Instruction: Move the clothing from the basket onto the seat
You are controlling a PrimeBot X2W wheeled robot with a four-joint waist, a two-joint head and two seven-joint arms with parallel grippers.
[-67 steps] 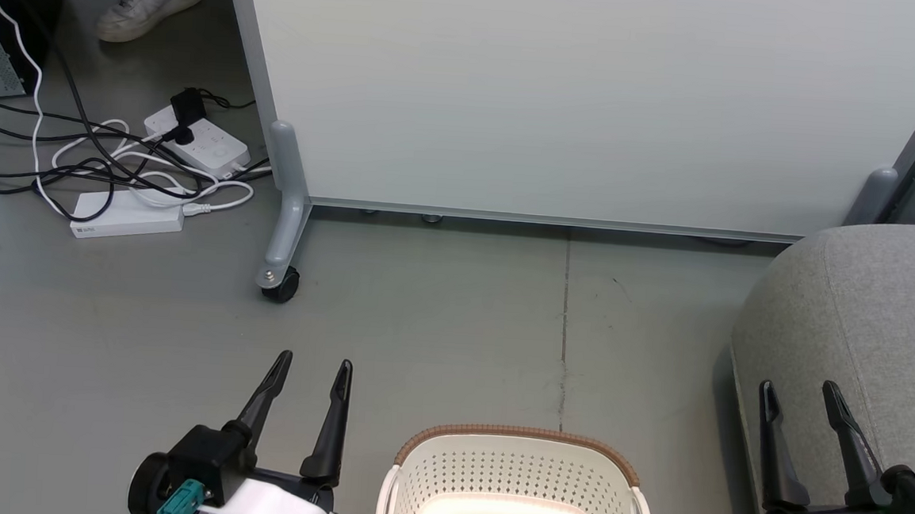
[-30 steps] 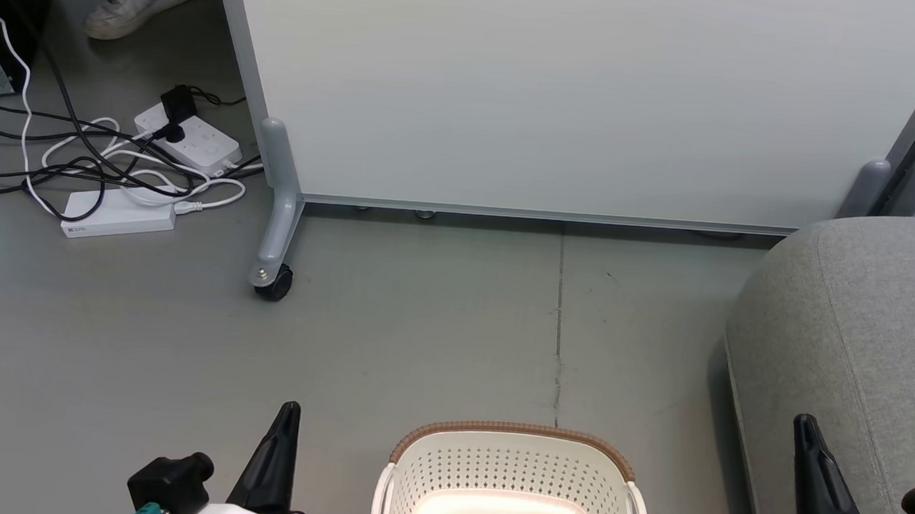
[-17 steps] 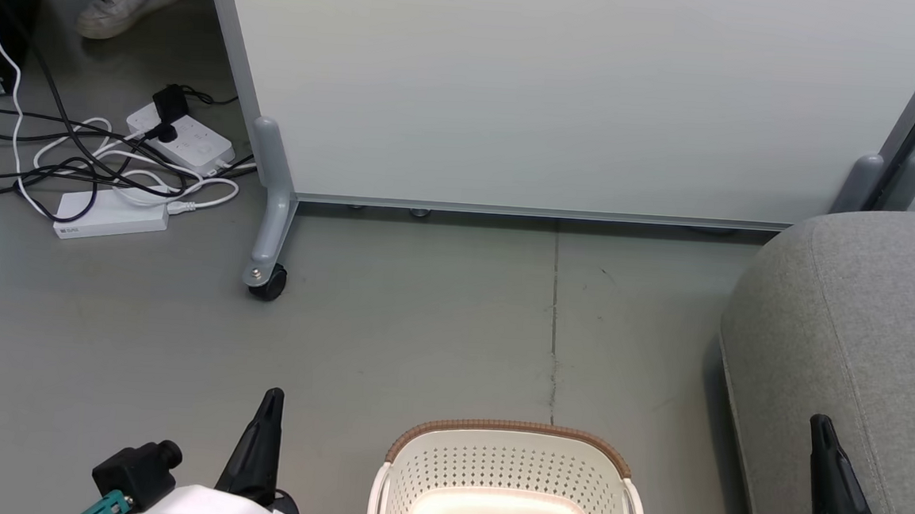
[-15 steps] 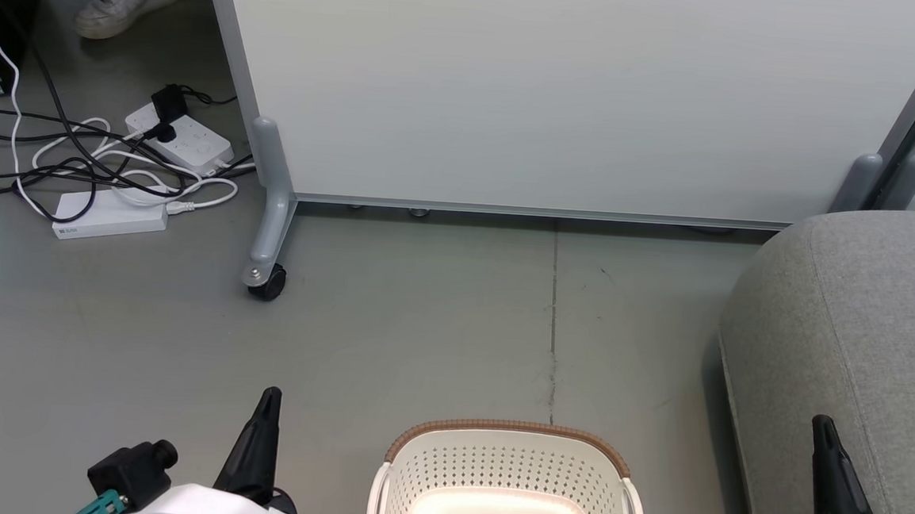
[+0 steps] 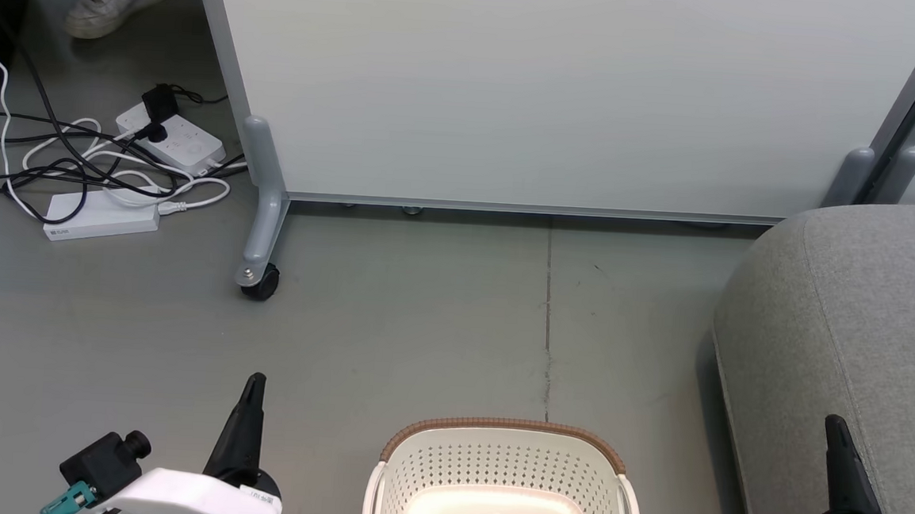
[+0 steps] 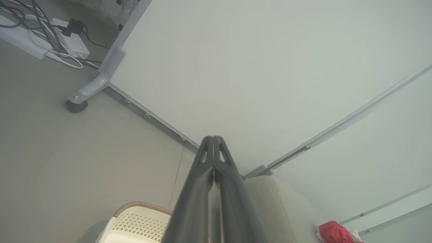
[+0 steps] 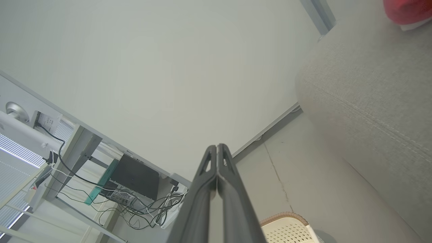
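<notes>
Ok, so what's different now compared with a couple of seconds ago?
Both hands have closed: the left hand and right hand were open, and now each is shut, holding nothing. Both also sit a little lower and further out in the head view. The basket, seat and wheeled panel stayed put; their slight leftward slide is the camera moving.

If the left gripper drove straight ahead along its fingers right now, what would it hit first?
Probably the pale wheeled panel: in the left wrist view the left gripper, fingers shut, aims at its lower face, with nothing showing between. Depth is hard to judge.
</notes>
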